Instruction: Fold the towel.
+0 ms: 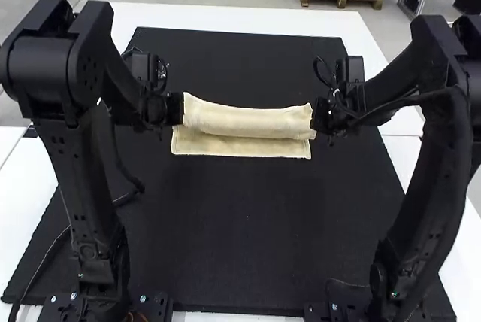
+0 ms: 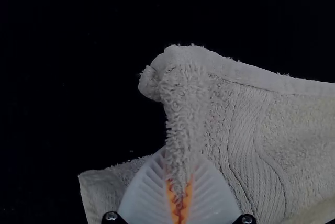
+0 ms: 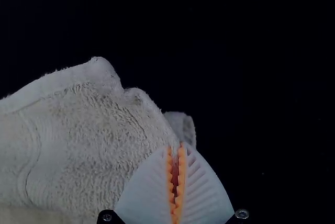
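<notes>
Across a white table (image 1: pixel 180 15), one black mat (image 1: pixel 248 224), laid beneath the work. Items from left to right:

Left arm (image 1: pixel 79 179), black, bent inward over the mat's left side. Left gripper (image 1: pixel 180 109), at the towel's left end; white ribbed fingers brought together, with a gathered ridge of looped pile clamped between the orange pads (image 2: pixel 171 198).

Towel (image 1: pixel 248 121), one, cream, on the far half of the mat between the two grippers. Lies crosswise, partly folded, with a rounded, rolled-looking band along the far side and a flatter strip showing along the near side. Left wrist view adds a hemmed edge and a woven band of ribbing.

Right gripper (image 1: pixel 317 115), at the towel's right end; white ribbed fingers nearly together, tips clamped on a bit of the towel's edge. Right arm (image 1: pixel 440 164), black, bent inward over the mat's right side.
</notes>
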You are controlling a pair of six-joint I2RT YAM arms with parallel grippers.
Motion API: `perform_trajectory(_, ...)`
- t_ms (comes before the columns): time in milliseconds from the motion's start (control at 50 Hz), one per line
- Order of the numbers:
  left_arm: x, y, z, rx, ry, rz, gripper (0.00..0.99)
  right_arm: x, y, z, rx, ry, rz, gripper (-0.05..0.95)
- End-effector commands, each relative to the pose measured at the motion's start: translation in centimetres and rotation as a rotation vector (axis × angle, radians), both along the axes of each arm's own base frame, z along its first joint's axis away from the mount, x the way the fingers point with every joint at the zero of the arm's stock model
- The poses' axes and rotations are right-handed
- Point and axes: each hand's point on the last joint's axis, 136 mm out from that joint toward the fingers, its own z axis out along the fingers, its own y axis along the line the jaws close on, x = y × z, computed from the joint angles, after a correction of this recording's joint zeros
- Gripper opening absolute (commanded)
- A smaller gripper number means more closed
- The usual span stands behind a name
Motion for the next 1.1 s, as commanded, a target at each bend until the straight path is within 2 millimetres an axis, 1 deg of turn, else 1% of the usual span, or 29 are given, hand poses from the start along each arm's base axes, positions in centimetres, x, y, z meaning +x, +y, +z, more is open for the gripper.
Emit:
perform_trajectory(0, 0.0, 0.7, 0.2, 0.032, -0.019, 0.022, 0.034, 0.2, -1.5, 1.0, -0.029, -0.034, -0.046, 0.0)
perform_trajectory(180, -0.3, 0.7, -0.2, 0.031, -0.014, 0.023, 0.034, -0.1, -1.4, 0.5, -0.031, -0.035, -0.044, 0.0)
perform_trajectory(440, -1.3, 0.8, -1.4, 0.032, 0.018, 0.025, 0.034, -0.6, -1.5, -0.2, -0.034, -0.03, -0.046, 0.0)
perform_trajectory(800, -1.6, 1.0, -1.7, 0.038, 0.01, 0.033, 0.034, -0.8, -1.5, -1.5, -0.037, -0.014, -0.046, 0.0)
perform_trajectory(1080, -1.2, 1.1, -2.4, 0.038, 0.005, 0.038, 0.034, -0.7, -0.2, -2.5, -0.037, -0.019, -0.022, 0.0)
